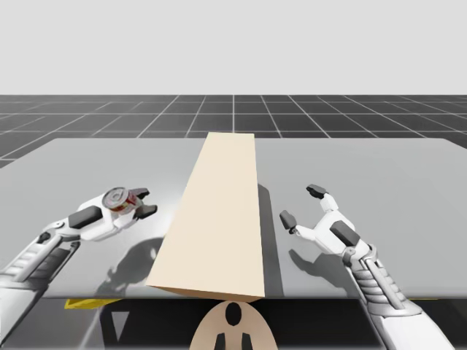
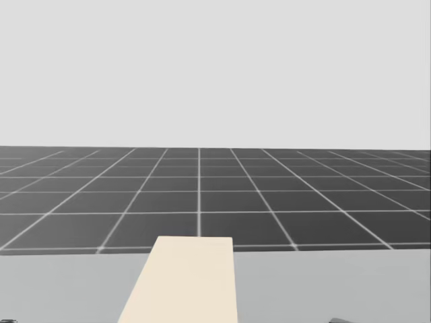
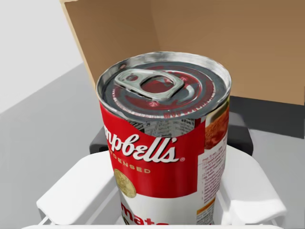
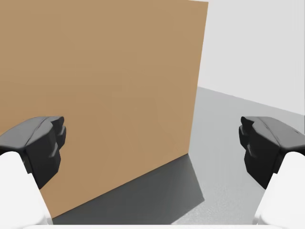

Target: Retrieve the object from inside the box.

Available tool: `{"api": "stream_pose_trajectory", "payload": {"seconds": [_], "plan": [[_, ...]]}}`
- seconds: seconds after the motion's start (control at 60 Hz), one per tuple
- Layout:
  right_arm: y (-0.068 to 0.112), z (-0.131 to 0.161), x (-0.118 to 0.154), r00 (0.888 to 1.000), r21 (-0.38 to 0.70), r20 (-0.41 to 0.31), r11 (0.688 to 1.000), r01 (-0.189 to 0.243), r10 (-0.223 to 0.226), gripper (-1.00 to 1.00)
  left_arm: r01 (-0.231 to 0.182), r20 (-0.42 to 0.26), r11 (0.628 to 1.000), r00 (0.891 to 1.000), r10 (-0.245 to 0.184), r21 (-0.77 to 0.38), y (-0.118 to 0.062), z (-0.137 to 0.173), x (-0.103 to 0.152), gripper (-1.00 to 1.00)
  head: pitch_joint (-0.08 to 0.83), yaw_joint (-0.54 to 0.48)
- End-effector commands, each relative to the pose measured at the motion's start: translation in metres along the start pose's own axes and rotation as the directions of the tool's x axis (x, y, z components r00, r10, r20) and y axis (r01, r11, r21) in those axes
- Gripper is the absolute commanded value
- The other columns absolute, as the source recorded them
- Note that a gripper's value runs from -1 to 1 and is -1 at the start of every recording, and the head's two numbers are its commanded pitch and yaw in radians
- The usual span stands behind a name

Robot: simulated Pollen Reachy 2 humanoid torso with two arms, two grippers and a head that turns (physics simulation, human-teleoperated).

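Note:
A long tan box (image 1: 217,219) lies down the middle of the grey table (image 1: 408,175); its far end shows in the head view (image 2: 185,282). My left gripper (image 1: 139,205) holds a red and white can (image 1: 119,199) with a silver pull-tab lid, just left of the box. In the left wrist view the can (image 3: 167,157) stands between my fingers (image 3: 71,191), with the box's brown wall (image 3: 214,43) just ahead. My right gripper (image 1: 301,205) hangs open to the right of the box, facing its brown side (image 4: 100,95), with nothing between its dark fingertips (image 4: 43,145).
The table's front edge runs below both arms. A yellow mark (image 1: 84,302) shows under the front edge at the left. Bare table (image 1: 87,164) stretches left of the can and right of my right gripper. A dark gridded floor (image 2: 202,195) lies beyond.

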Motion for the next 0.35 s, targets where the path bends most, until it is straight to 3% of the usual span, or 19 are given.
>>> {"api": "stream_pose_trajectory", "payload": {"seconds": [0.017, 0.35], "plan": [[0.000, 0.000, 0.000, 1.000, 0.001, 0.001, 1.000, -0.002, 0.002, -1.00, 0.106, 0.046, 0.990, 0.993, -0.111, 0.093, 0.025, -0.010, 0.051, 1.00, 0.017, -0.05], [-0.001, 0.001, -0.001, 1.000, -0.001, 0.001, 1.000, -0.004, 0.004, -1.00, 0.199, 0.096, 0.972, 0.973, -0.211, 0.125, 0.053, -0.045, 0.134, 1.00, 0.013, -0.06]]}}
